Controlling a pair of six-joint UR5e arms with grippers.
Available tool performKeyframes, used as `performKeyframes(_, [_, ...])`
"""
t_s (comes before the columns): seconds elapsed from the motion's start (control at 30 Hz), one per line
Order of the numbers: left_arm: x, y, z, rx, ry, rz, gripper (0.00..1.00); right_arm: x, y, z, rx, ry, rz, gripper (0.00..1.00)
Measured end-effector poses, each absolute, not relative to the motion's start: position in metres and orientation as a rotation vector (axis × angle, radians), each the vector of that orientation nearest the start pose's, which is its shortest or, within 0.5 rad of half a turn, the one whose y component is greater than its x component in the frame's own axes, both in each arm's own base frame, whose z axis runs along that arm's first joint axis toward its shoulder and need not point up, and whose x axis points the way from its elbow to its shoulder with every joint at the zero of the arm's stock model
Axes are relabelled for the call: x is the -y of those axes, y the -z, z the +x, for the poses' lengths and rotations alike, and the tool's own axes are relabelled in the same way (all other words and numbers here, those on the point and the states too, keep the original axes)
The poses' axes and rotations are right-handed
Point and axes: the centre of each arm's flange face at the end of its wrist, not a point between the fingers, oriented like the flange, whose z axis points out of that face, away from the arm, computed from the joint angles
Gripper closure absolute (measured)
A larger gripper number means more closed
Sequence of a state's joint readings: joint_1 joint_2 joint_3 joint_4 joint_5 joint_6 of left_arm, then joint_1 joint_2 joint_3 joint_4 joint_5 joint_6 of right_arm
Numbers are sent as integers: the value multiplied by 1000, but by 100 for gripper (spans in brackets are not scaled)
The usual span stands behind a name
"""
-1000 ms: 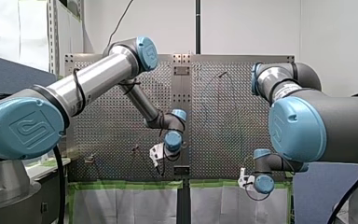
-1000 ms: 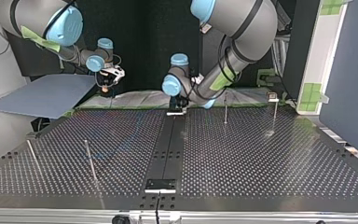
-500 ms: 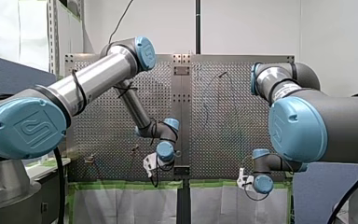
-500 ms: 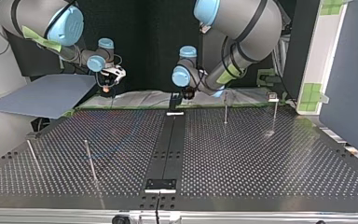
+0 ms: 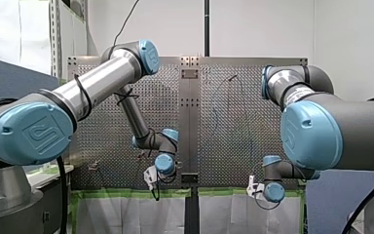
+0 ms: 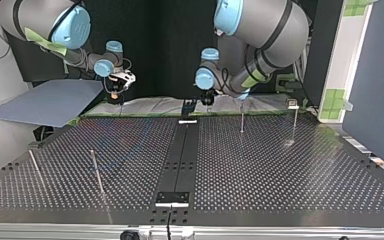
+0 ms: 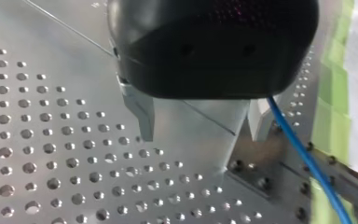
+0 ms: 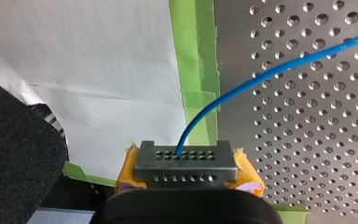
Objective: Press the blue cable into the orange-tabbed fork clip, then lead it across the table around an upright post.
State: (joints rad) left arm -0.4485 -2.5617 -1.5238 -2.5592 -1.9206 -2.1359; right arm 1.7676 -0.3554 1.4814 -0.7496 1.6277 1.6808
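Observation:
The blue cable (image 8: pixel 270 70) runs from my right gripper (image 8: pixel 185 155) out over the perforated table. Its yellow-padded fingers are shut on the cable's end, and it hangs just off the table's taped edge (image 5: pixel 252 187) (image 6: pixel 115 92). My left gripper (image 7: pixel 200 128) is black with metal fingers (image 7: pixel 144 119). It stands open close over the table near the centre strip (image 5: pixel 151 179) (image 6: pixel 207 100), with nothing between the fingers. A stretch of blue cable (image 7: pixel 307 161) passes just outside one finger. A small clip (image 6: pixel 292 103) sits at the top view's far right; its tab colour cannot be made out.
Thin upright posts stand on the table: two at the top view's left (image 6: pixel 96 170) (image 6: pixel 34 167), two at its far right (image 6: pixel 242 117) (image 6: pixel 295 120). A dark centre strip (image 6: pixel 180 160) divides the table. A grey-blue board (image 6: pixel 50 102) lies beyond the far left corner. Green tape (image 8: pixel 193 56) lines the edge.
My left arm has swung its open gripper toward the arms' edge of the table and sideways, to the top view's right. My right arm has stayed put, still gripping the cable.

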Motion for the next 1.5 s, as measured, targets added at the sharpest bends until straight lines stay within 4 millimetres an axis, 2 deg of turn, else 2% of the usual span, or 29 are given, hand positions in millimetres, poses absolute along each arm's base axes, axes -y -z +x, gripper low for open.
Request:
performKeyframes(0.23, [366, 46, 542, -1845, 393, -341, 0, 586, 173, 248, 1473, -1137, 1553, 100])
performKeyframes(0.27, [366, 46, 542, -1842, 395, -342, 5, 585, 173, 248, 1473, -1137, 1554, 100])
performKeyframes(0.4, [362, 48, 542, -1851, 364, -342, 11, 585, 173, 249, 1471, -1137, 1555, 100])
performKeyframes(0.47, [357, 49, 541, -1864, 323, -339, 24, 585, 173, 249, 1469, -1137, 1555, 100])
performKeyframes(0.5, [355, 50, 541, -1870, 305, -339, 24, 585, 173, 249, 1469, -1137, 1556, 100])
performKeyframes(0.57, [349, 51, 540, -1884, 263, -344, 40, 585, 173, 250, 1468, -1137, 1557, 100])
performKeyframes(0.6, [347, 51, 539, -1890, 246, -347, 40, 585, 173, 250, 1468, -1137, 1557, 100])
performKeyframes(0.67, [343, 51, 538, -1897, 210, -354, 50, 585, 173, 250, 1468, -1137, 1558, 100])
performKeyframes(0.7, [342, 51, 538, -1898, 199, -355, 50, 585, 173, 250, 1468, -1137, 1558, 100])
performKeyframes(0.73, [341, 51, 538, -1899, 191, -354, 54, 585, 173, 250, 1468, -1137, 1558, 100])
performKeyframes(0.77, [340, 52, 538, -1902, 183, -350, 65, 585, 173, 250, 1468, -1136, 1558, 100])
performKeyframes(0.8, [340, 52, 538, -1903, 177, -346, 65, 585, 173, 250, 1468, -1136, 1559, 100])
performKeyframes(0.87, [340, 52, 537, -1909, 163, -334, 87, 585, 173, 250, 1467, -1136, 1559, 100])
performKeyframes(0.9, [339, 52, 536, -1913, 155, -328, 87, 585, 173, 250, 1467, -1136, 1559, 100])
performKeyframes(0.93, [339, 52, 536, -1918, 146, -321, 100, 585, 173, 250, 1467, -1136, 1559, 100])
performKeyframes(1.5, [330, 55, 522, -1999, 48, -334, 100, 585, 173, 250, 1467, -1136, 1559, 100])
